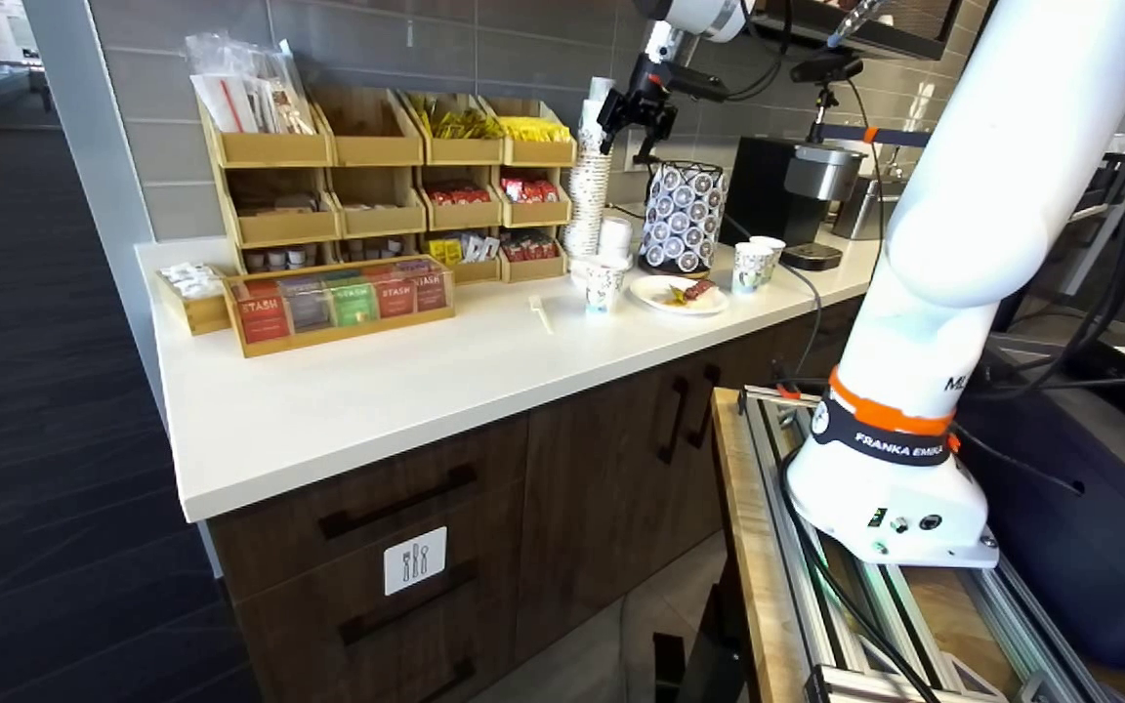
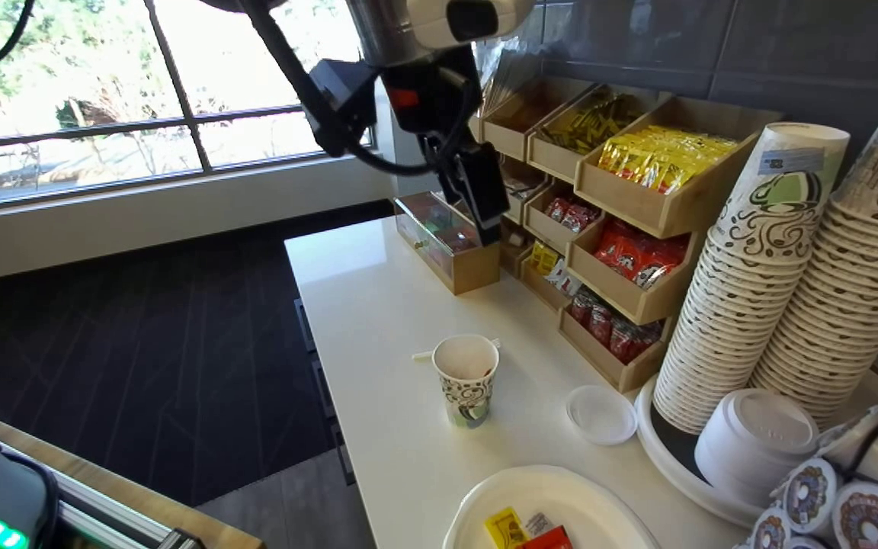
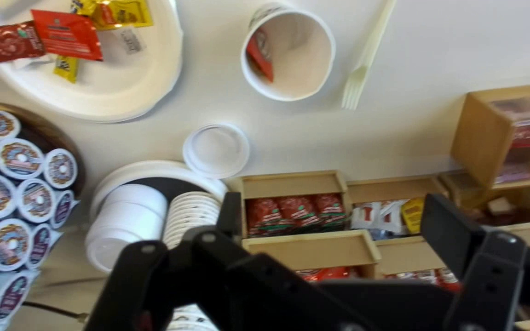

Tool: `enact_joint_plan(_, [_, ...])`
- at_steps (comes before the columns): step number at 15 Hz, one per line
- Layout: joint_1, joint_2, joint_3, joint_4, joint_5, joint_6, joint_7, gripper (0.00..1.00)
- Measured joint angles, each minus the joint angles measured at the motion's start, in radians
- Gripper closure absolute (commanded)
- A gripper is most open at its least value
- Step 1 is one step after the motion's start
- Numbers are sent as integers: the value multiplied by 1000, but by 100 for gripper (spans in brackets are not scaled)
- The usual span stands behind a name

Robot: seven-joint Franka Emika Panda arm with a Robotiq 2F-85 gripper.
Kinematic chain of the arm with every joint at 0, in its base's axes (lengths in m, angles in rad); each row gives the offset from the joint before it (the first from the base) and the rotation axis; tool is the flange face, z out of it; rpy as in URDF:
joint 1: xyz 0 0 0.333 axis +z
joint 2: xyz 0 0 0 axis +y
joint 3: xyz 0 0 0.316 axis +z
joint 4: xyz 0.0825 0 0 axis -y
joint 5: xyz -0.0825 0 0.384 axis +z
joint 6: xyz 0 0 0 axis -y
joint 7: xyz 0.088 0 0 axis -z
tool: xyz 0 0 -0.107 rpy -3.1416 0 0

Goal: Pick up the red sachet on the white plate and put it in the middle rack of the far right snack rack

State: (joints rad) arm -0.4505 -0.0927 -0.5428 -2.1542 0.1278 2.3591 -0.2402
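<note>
The white plate (image 1: 680, 305) lies on the counter; it also shows in the wrist view (image 3: 122, 94) and is cut by the lower edge in an exterior view (image 2: 584, 499). The red sachet (image 3: 67, 37) lies on it beside a darker red packet and yellow packets; it also shows in an exterior view (image 2: 548, 538). The snack rack (image 2: 629, 202) is the end column of the tiered organiser, also visible in an exterior view (image 1: 540, 153). Its middle rack (image 2: 618, 286) holds red packets. My gripper (image 3: 338, 220) is open and empty, above the counter near the rack.
Tall stacks of paper cups (image 2: 736, 320) stand beside the rack. A paper cup (image 3: 288, 55) with a red packet inside stands near the plate. A coffee-pod holder (image 1: 685, 220), a fork (image 3: 361, 69), a clear lid (image 3: 216, 149) and a tea box (image 1: 343, 303) are on the counter.
</note>
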Motion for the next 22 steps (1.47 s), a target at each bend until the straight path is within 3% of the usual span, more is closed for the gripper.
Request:
enact_joint_plan(3, [-43,76,-15,-1,-69,106,56,0])
enact_joint_plan(7, [-68,173,-27,0,-279,113,204,0])
enact_joint_plan(16, [-67,181,-25,8,-287,115,216,0])
enact_joint_plan(22, [-68,281,-53,8,-363,363,309,0])
